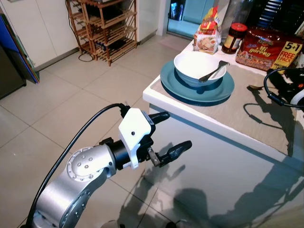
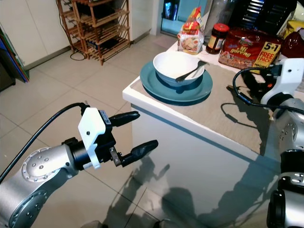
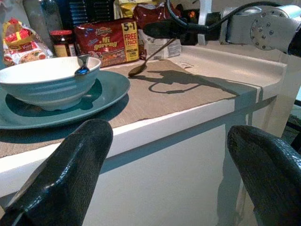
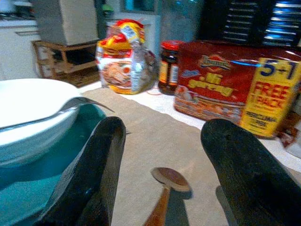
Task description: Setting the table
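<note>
So the table is about halfway set from what I can see; 1 teal plate (image 1: 171, 88) sits on the tan placemat (image 1: 237, 109) near the corner of the white table (image 1: 156, 92), with 1 white bowl (image 1: 192, 64) on top of it and 1 metal spoon (image 1: 213, 72) resting inside the bowl, handle over the rim; that part looks done to me. What's left is probably the other metal spoon (image 4: 167, 186); it stands tilted on the placemat, handle raised up to the right gripper, apart from the plate and toward the packets, and the right gripper (image 4: 162, 165) hovers just above it with its fingers spread wide and nothing between them, so my guess is it's being let go and will lie on the placemat next. The left gripper (image 1: 168, 135) hangs out in front of the table edge, a bit higher than the top, fingers wide apart and empty too.

Counting the background stuff along the far side of the table: 1 red 5+1 pack of Mi Goreng noodles (image 1: 266, 50), 1 dark jar with a red lid (image 1: 233, 38), 1 smaller snack bag (image 1: 207, 35); also 1 wooden rack (image 1: 107, 28) standing on the tiled floor (image 1: 57, 104) across the room.
</note>
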You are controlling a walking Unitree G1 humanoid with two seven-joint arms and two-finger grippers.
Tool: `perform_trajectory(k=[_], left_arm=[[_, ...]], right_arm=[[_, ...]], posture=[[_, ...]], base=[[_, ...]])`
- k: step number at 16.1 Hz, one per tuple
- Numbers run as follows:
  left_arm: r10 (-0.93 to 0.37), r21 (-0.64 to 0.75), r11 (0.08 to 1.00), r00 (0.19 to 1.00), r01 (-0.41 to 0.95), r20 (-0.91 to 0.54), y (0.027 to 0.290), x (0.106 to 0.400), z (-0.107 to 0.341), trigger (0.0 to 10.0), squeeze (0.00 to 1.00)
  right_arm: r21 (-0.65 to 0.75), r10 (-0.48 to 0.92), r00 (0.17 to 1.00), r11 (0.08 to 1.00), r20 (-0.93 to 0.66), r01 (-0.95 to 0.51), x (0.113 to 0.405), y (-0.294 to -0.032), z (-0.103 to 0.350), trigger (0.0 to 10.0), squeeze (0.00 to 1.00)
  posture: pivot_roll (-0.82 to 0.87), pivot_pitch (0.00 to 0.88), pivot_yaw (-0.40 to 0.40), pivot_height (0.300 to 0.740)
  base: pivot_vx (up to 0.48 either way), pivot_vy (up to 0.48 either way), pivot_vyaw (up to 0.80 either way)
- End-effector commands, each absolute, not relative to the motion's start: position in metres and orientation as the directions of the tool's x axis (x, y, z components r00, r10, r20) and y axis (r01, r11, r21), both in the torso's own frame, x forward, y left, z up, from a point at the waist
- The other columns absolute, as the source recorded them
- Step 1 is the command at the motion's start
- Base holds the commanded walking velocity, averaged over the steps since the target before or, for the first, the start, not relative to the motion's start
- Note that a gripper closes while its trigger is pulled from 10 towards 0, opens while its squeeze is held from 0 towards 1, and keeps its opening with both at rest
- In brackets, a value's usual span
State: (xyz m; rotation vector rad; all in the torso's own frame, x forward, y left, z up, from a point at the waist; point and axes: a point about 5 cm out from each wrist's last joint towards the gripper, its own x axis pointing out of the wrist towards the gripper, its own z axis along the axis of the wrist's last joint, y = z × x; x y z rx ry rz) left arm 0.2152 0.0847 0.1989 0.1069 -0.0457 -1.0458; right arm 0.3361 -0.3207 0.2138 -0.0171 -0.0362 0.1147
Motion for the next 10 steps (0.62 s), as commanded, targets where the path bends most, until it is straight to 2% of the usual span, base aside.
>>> perform_trajectory(k=[1, 4, 10], left_arm=[[-0.871, 0.121, 0.487, 0.491, 0.865, -0.012, 0.085, 0.215, 0.201, 10.0, 0.00], [-0.871, 0.128, 0.485, 0.491, 0.865, -0.014, 0.086, 0.215, 0.202, 10.0, 0.00], [-0.855, 0.150, 0.511, 0.518, 0.847, -0.011, 0.088, 0.216, 0.202, 10.0, 0.00]], right_arm=[[-0.033, 0.177, 0.979, 0.984, 0.103, -0.174, 0.335, -0.313, 0.231, 10.0, 0.00], [-0.084, 0.234, 0.958, 0.971, 0.166, -0.223, 0.332, -0.303, 0.251, 10.0, 0.00], [-0.105, 0.170, 0.949, 0.984, 0.265, -0.147, 0.311, -0.302, 0.287, 10.0, 0.00]], posture=[[0.01, 0.047, -0.035, 0.740], [0.01, 0.048, -0.033, 0.740], [0.01, 0.053, -0.037, 0.740]], base=[[0.000, 0.000, 0.00], [0.000, 0.000, 0.00], [0.000, 0.000, 0.00]])
